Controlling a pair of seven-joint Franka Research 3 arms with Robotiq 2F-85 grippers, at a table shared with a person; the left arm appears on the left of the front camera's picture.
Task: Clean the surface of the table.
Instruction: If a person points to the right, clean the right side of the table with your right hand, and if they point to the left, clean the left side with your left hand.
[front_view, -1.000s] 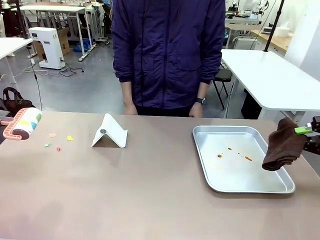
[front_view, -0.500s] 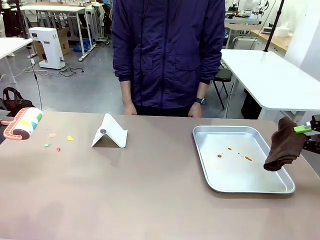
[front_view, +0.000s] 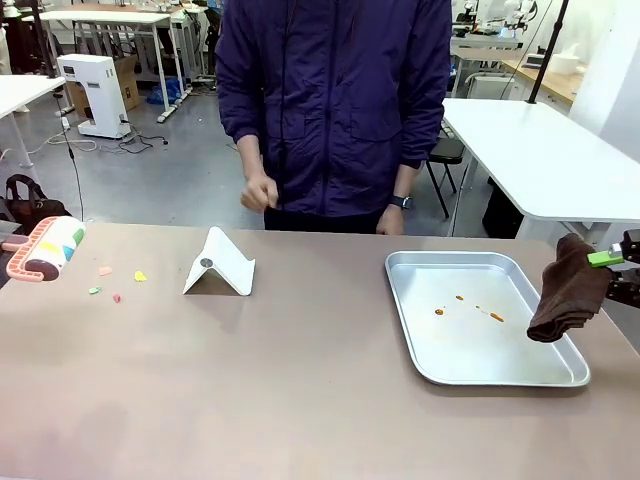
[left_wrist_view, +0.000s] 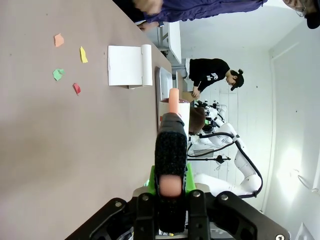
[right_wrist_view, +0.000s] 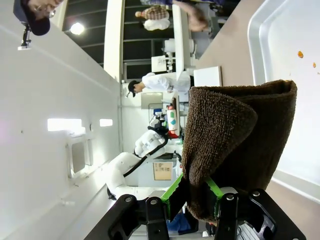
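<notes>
The brownish-tan table (front_view: 300, 400) spans the front view, its near stretch bare from the left edge to the right, its middle bare from the left edge to the tray. A person (front_view: 335, 100) stands at the far edge, cut off above the shoulders, with one hand (front_view: 259, 192) raised in a loose fist above the tabletop.

The metal tray (front_view: 470, 350) lies flat at the right, near the table's right edge, and holds a few small orange spots (front_view: 438, 312). A brown cloth (front_view: 568, 290) hangs over the tray's right rim, pinched between the green pads of the right gripper (front_view: 600, 262), which is partly out of frame.

A white folded stand (front_view: 220, 265) sits left of centre. At the far left a lint roller (front_view: 45, 248) is cut by the picture's edge. In the wrist view the left gripper (left_wrist_view: 170, 165) is clamped on its pink handle. Small coloured paper scraps (front_view: 140, 276) lie between roller and stand.
</notes>
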